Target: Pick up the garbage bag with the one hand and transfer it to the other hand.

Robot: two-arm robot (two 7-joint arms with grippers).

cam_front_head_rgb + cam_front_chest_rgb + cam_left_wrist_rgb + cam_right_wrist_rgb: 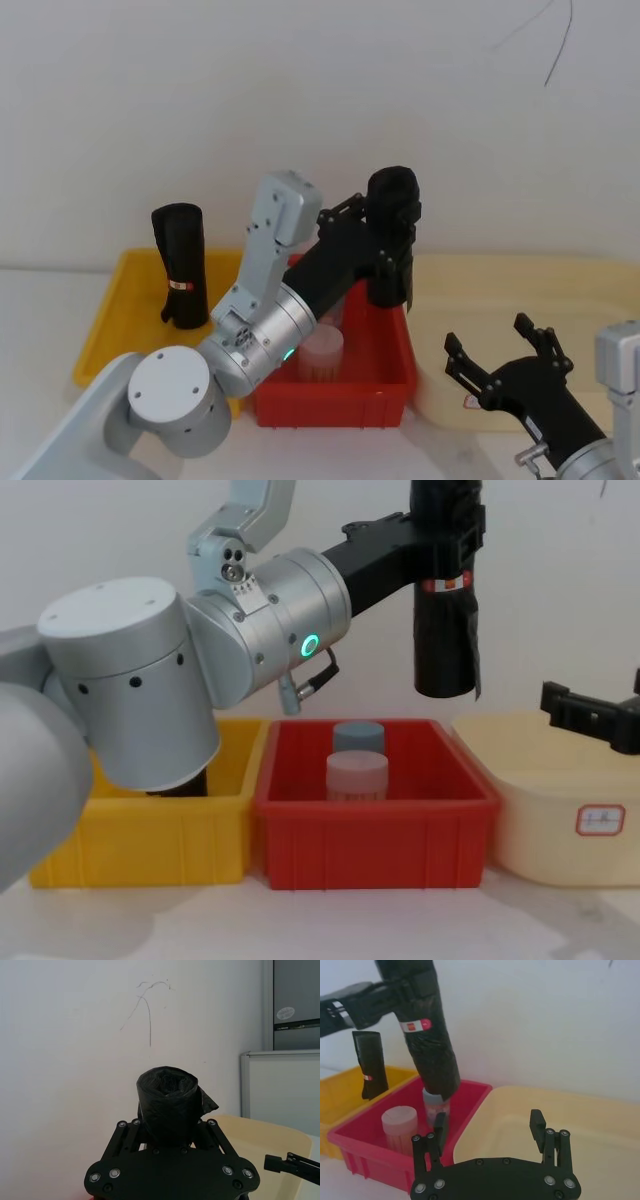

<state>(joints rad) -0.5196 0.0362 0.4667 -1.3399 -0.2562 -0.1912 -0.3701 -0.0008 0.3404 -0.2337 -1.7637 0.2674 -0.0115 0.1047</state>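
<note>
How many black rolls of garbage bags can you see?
2. One garbage bag is held upright by the left end effector above the red bin. The other roll stands in the yellow bin; the left arm hides part of that bin.

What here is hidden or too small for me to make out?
- Chest view: top of the garbage bag, cut off by the upper edge.
- Left wrist view: the bag's lower part, behind the left gripper.
- Chest view: print on the cream bin sticker, too small.
</note>
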